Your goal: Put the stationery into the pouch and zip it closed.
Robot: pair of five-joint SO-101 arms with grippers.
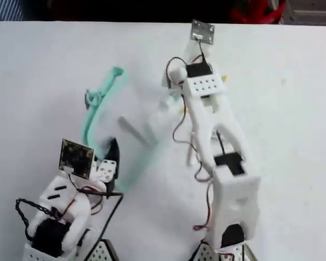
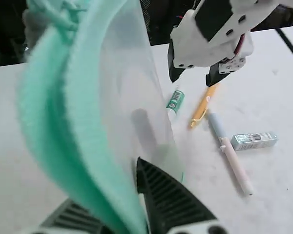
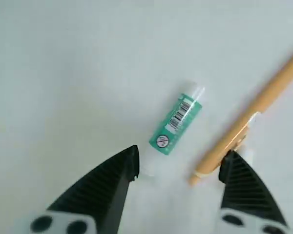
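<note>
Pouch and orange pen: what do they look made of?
The pouch: frosted, see-through soft plastic; a dark shape shows through its wall. Its green edging looks like fuzzy woven fabric. The orange pen: probably smooth hard plastic with a slight sheen.

1. I work at what looks like a robotics lab bench, not a home.
2. My left arm (image 1: 60, 217) and right arm (image 1: 228, 179) are white printed plastic and stand at the near edge of a plain white table (image 1: 293, 109).
3. Loose wires (image 1: 175, 130) and a bare camera board (image 1: 202, 31) sit on me uncovered.
4. My right gripper (image 3: 181, 161) has ribbed black printed jaws.
5. Past the table's far edge, the room is dark.
</note>
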